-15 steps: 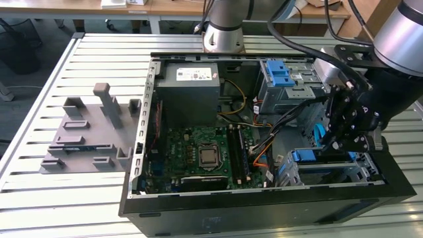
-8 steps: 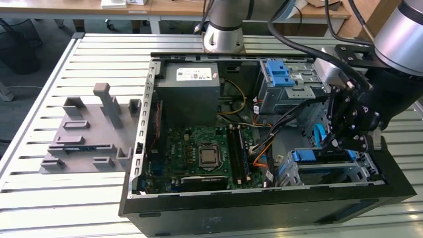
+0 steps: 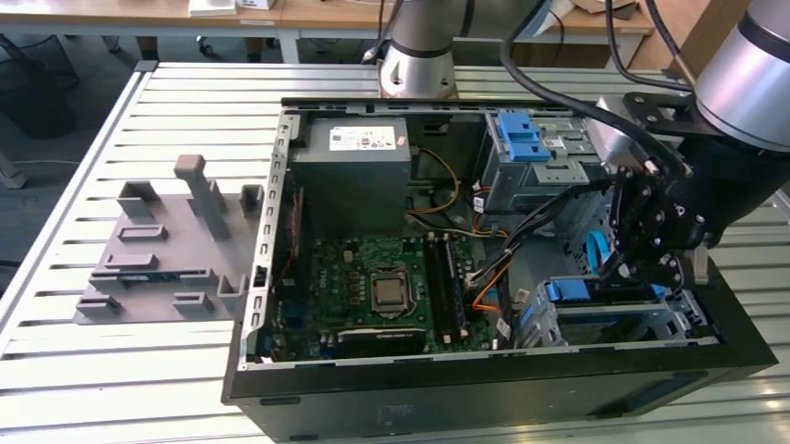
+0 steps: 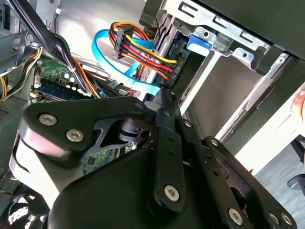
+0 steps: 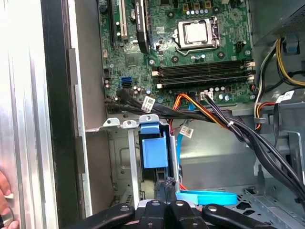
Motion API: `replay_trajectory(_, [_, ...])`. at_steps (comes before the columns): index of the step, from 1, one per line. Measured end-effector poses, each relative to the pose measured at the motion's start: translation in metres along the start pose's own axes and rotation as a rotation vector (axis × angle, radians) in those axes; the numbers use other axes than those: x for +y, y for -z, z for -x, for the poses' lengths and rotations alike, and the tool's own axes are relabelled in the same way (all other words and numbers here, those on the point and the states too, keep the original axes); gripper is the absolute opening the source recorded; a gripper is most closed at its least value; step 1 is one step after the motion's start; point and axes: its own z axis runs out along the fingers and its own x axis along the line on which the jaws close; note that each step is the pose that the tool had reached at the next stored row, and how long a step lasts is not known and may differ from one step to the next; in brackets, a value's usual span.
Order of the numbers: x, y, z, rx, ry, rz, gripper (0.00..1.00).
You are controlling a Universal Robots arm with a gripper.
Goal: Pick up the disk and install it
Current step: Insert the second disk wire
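Observation:
The disk, with its blue plastic frame, sits in the metal drive cage at the near corner of the open computer case, on the exterior view's right. In the first wrist view its blue frame tab stands between the cage rails. The second wrist view shows its blue tab and the coloured power cable plugged into its end. My gripper hangs just above the disk, pointing down at it. In both wrist views the black fingers are pressed together with nothing between them, their tips close to the disk's frame.
A grey power supply and the green motherboard fill the case. Cable bundles and a blue flat cable run beside the cage. An upper cage with a blue latch stands behind. A grey fixture lies on the slatted table. A person's fingers rest outside the case wall.

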Motion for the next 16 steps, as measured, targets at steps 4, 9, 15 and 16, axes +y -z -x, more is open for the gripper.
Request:
replay_trajectory(4, [-0.0008, -0.0013, 0.0001, 0.0002, 0.000, 0.0000, 0.11])
replay_trajectory(9, [-0.0008, 0.0001, 0.0001, -0.0003, 0.000, 0.0000, 0.11])
replay_trajectory(15, [-0.0007, 0.0035, -0.0001, -0.0001, 0.000, 0.0000, 0.11])
replay_trajectory(16, [-0.0007, 0.0044, -0.0001, 0.0000, 0.000, 0.0000, 0.11])
